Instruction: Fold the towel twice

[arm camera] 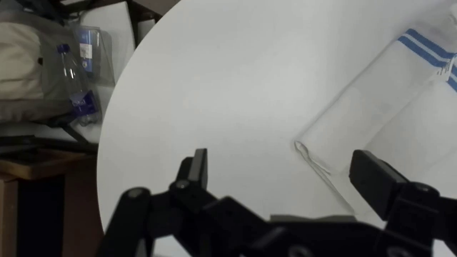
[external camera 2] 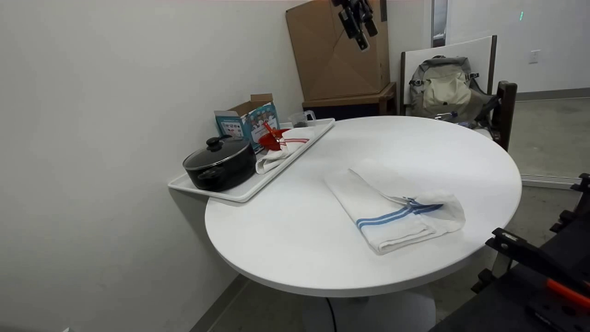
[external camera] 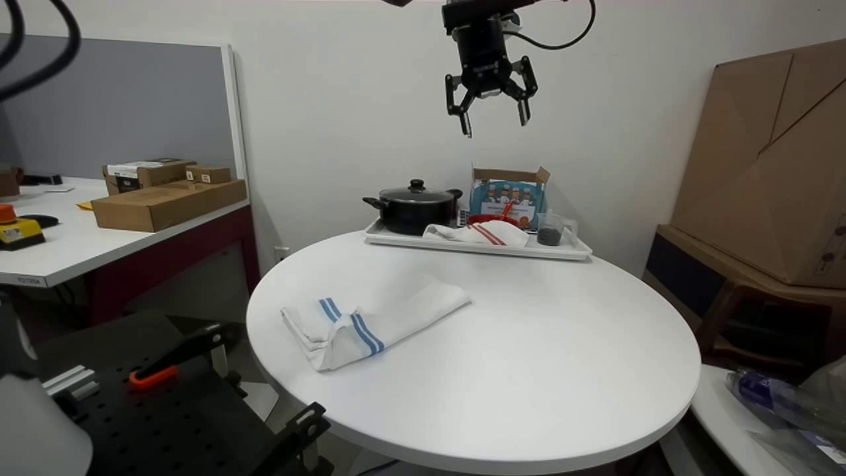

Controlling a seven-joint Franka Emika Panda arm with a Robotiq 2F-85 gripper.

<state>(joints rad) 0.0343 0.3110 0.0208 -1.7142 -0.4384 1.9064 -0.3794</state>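
Note:
The white towel with blue stripes lies on the round white table in both exterior views [external camera: 406,316] [external camera 2: 392,230]. One side is folded over along its length, and the striped end is bunched and uneven. In the wrist view the towel [arm camera: 360,110] runs from the upper right to the lower middle, and its folded corner shows between the fingers. My gripper [external camera: 495,130] is open and empty, high above the table and apart from the towel. It also shows at the top of an exterior view [external camera 2: 367,41] and in the wrist view [arm camera: 280,152].
A white tray [external camera: 462,247] at the wall side of the table [external camera: 529,396] holds a black pot [external camera: 416,210], a red-striped cloth [external camera: 492,233], a red bowl [external camera 2: 272,140], a printed box [external camera 2: 262,121] and a clear cup [external camera: 550,231]. A large cardboard box [external camera: 773,165] stands beyond the table.

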